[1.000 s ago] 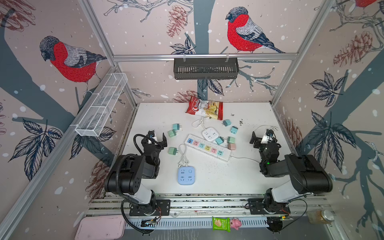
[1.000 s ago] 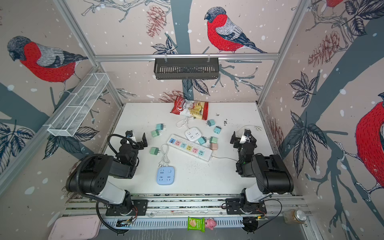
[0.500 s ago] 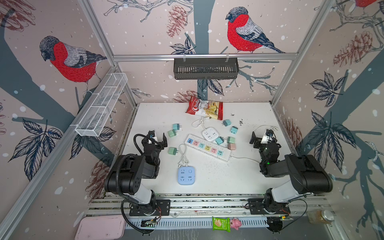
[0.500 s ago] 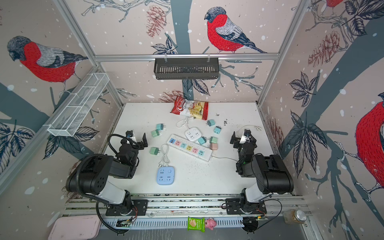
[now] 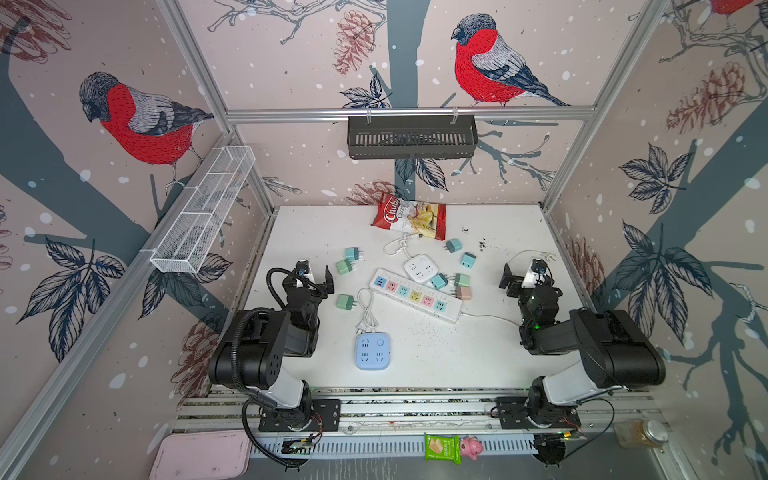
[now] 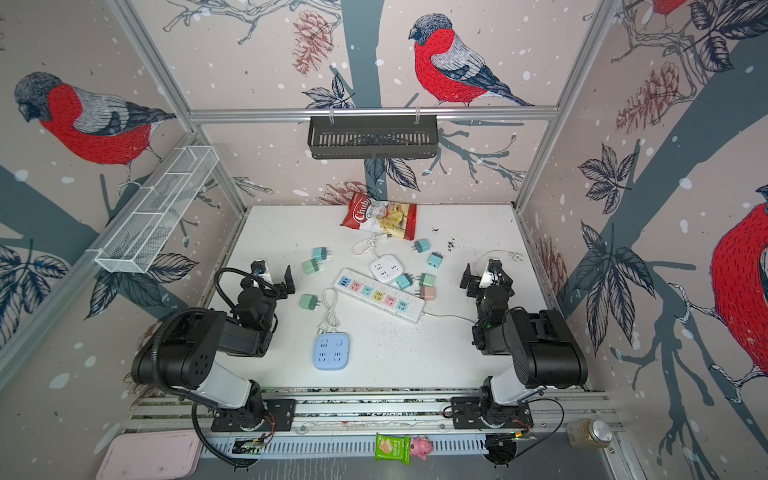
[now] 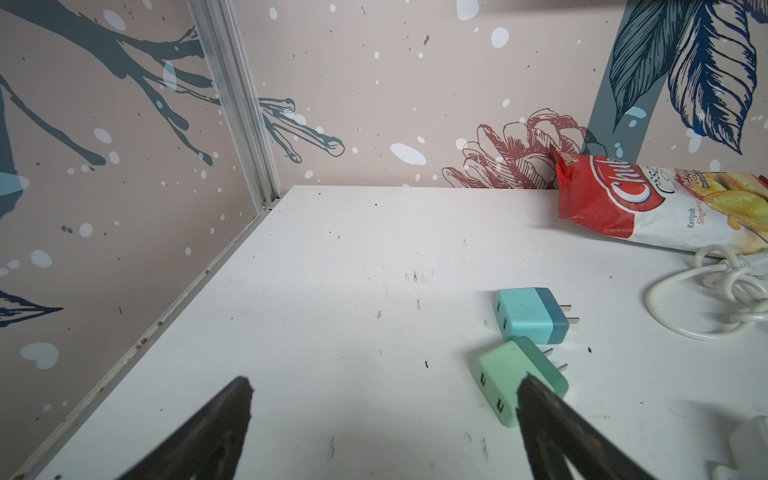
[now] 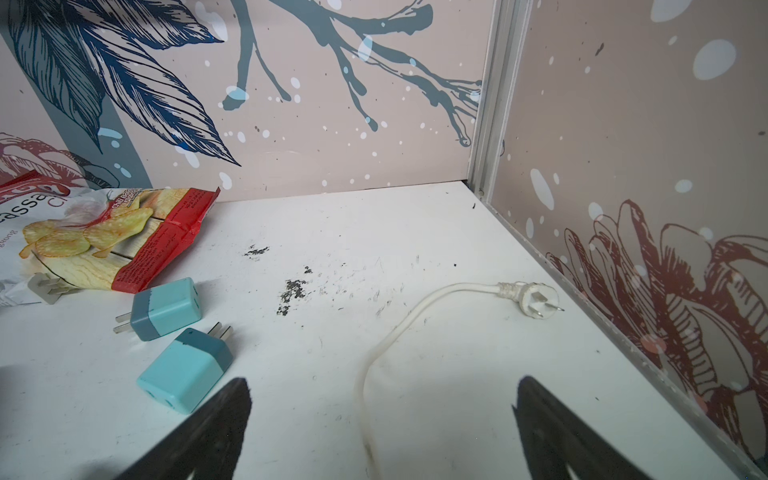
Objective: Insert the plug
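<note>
Task not begun, in this inspector's judgement: no plug was seen seated in any socket. Nearest the rail, the blue socket cube (image 5: 372, 351) lay on the white table (image 5: 478, 365) with its sockets vacant and a white cord (image 5: 365, 307) coiled just beyond it. Further out, the power strip (image 5: 415, 295) lay diagonally at mid-table, and all its coloured sockets showed empty in both top views. Loose adapters lay about it, among them a pink adapter (image 5: 462, 293) just beside its far edge and a green adapter (image 7: 496, 380) toward the left side, none inserted. The corded plug (image 8: 536, 303) lay flat near the right wall, prongs exposed, its white lead curving back toward the robot. Which plug the task intends could not be determined. Selection, grasp, alignment and insertion were all outstanding. At the far edge a crisp packet (image 5: 409, 216) lay near the back wall, apart from the strip. As to pose, both arms were folded low over their bases, forearms reaching forward along their own sides of the table. The left gripper (image 5: 316, 274) was held over the table, jaws spread wide and holding nothing, one fingertip appearing just beside the green adapter in the wrist view. The right gripper (image 5: 521, 275) likewise stood wide apart and empty, pointed toward the corded plug and well short of it.
</note>
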You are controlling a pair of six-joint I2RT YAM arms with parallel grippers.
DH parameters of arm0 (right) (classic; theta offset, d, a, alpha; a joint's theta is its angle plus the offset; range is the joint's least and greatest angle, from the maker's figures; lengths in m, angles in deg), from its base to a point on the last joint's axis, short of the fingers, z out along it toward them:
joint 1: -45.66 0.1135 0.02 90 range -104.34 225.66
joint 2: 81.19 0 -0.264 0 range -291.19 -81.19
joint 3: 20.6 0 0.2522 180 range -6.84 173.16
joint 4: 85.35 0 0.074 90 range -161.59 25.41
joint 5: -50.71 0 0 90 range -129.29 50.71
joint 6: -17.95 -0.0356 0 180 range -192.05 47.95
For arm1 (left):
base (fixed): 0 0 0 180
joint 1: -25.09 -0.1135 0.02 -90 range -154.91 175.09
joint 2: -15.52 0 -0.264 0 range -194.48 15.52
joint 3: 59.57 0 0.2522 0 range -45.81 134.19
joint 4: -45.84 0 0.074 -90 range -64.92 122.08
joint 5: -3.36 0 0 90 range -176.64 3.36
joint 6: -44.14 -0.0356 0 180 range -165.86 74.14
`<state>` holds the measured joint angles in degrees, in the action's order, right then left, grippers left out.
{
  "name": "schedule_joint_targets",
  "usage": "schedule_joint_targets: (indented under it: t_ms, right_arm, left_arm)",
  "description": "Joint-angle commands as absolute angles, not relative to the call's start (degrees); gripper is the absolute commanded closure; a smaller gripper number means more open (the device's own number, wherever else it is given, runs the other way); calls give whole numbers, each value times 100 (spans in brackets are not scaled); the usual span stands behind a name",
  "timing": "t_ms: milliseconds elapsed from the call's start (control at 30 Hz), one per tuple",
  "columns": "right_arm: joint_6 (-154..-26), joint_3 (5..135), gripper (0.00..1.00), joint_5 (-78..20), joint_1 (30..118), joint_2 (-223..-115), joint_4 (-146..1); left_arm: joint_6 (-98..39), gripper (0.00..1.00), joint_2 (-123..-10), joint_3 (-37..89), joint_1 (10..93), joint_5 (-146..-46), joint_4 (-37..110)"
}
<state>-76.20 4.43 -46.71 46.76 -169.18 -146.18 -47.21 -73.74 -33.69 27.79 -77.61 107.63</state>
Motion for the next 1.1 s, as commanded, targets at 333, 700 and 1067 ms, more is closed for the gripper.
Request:
schedule_joint_targets:
  t_ms: [333,700,1067]
  right_arm:
    - [-7973,406,0,-5993,4947,-14783,-13114]
    - [-9718,2592,0,-5997,4798,-13156,-8169]
    - [-11224,2556,0,-4052,5457,-11717,-6908]
  left_arm:
    - [-4395,2,-5339,-2658,2808,-8283,8113]
    - [-2116,2,-3739,-1708,2896,-8926,5770]
    - [-401,2,-3748,-1603,2843,-10437,5169]
